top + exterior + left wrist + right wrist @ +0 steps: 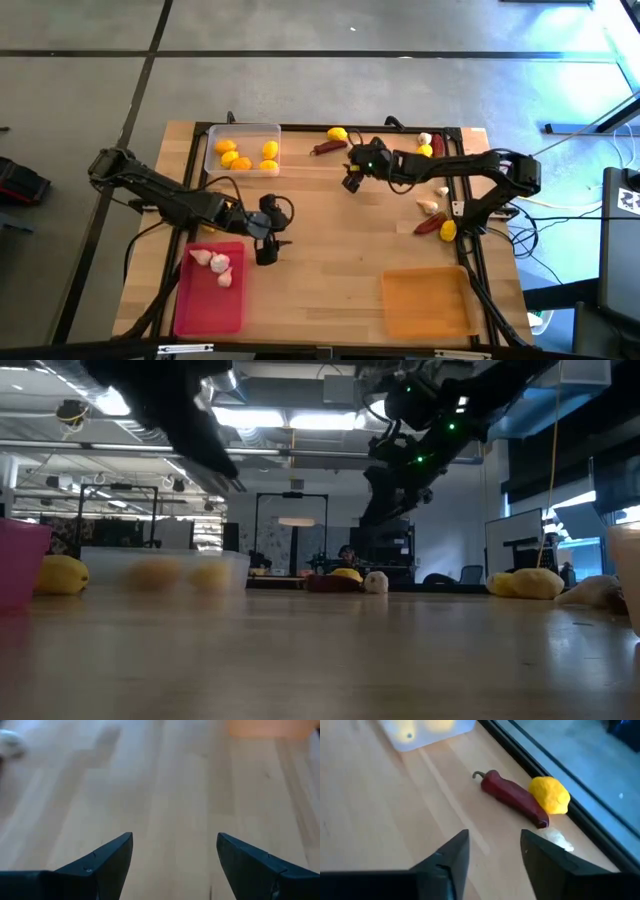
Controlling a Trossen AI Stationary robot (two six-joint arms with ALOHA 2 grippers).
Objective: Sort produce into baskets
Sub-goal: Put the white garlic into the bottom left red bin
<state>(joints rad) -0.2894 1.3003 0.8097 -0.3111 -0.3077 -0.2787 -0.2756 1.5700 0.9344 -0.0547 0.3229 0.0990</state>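
Note:
My right gripper hangs open over the wood at the table's far middle, with nothing between its fingers. A little beyond its fingertips lie a dark red chili and a yellow lemon, side by side by the far rail. My left gripper is open above bare wood, just right of the pink basket, which holds garlic bulbs. The clear basket at the far left holds several lemons. The orange basket sits at the near right.
More produce lies along the table's right side: garlic, a chili, a lemon, and a lemon and garlic near the far right corner. A black rail borders the far edge. The middle of the table is bare wood.

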